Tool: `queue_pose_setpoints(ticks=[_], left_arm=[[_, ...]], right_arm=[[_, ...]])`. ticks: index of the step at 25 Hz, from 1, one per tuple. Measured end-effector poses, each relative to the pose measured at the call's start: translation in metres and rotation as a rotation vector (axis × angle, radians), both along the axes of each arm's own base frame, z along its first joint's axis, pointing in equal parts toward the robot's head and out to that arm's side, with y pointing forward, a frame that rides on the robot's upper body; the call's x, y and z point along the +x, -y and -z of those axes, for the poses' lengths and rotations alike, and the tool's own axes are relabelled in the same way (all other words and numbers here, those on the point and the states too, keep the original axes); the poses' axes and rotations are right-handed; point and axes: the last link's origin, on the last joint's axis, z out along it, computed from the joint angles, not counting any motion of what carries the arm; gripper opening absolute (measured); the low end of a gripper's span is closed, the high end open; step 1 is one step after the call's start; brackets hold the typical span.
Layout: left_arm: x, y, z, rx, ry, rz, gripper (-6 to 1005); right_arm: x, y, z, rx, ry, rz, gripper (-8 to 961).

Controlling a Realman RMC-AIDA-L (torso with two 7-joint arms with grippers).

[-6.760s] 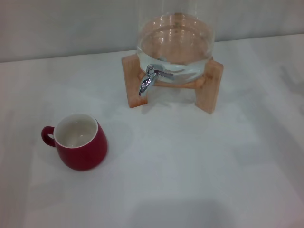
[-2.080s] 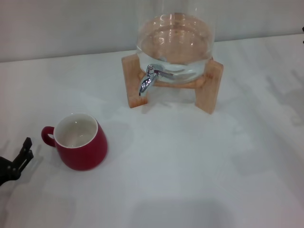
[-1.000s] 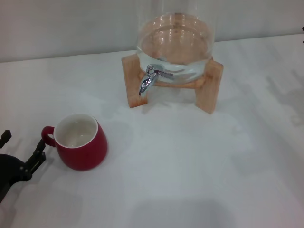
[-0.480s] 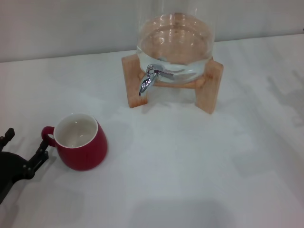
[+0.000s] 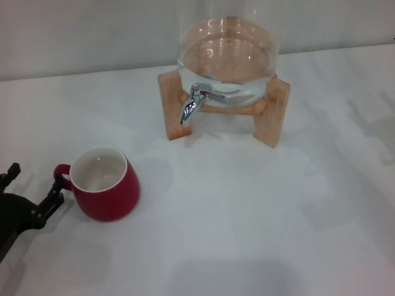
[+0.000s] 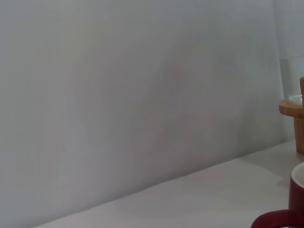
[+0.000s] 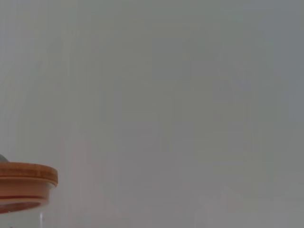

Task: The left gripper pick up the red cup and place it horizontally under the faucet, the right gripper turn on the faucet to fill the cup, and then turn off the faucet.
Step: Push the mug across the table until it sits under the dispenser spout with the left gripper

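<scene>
The red cup (image 5: 106, 185) stands upright on the white table at the front left, its white inside showing and its loop handle (image 5: 60, 175) pointing left. My left gripper (image 5: 34, 182) is low at the left edge, open and empty. One fingertip (image 5: 55, 192) is right beside the handle and the other (image 5: 12, 168) is farther left. The left wrist view shows the cup's rim and handle (image 6: 280, 219) at its edge. The chrome faucet (image 5: 192, 105) sticks out of the glass jar (image 5: 227, 58), lever to the right. My right gripper is out of view.
The jar holds water and rests on a wooden stand (image 5: 273, 114) at the back middle of the white table (image 5: 247, 209). A pale wall runs behind it. The right wrist view shows only the jar's wooden lid (image 7: 23, 183) against the wall.
My left gripper came into view from the lower left and moved toward the cup's handle; in the last half second it barely shifted. The cup and faucet have not moved.
</scene>
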Motion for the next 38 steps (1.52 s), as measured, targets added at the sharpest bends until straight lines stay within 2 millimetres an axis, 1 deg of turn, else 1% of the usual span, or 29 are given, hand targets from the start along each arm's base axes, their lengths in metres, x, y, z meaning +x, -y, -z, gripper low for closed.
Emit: queue_pose_setpoints(ticks=[9, 28, 31, 38], left_arm=[[0.002, -0.008, 0.002, -0.014, -0.017, -0.002, 864], [0.005, -0.018, 0.004, -0.032, -0.036, -0.005, 861], [0.005, -0.018, 0.004, -0.033, -0.037, -0.007, 842], [0.005, -0.018, 0.005, -0.034, -0.036, -0.007, 699]], right_arm=[[-0.001, -0.001, 0.000, 0.000, 0.000, -0.003, 868], [-0.003, -0.004, 0.000, 0.001, 0.008, -0.006, 868], [-0.003, -0.004, 0.000, 0.001, 0.008, -0.006, 868], [-0.003, -0.005, 0.000, 0.001, 0.010, -0.006, 868]])
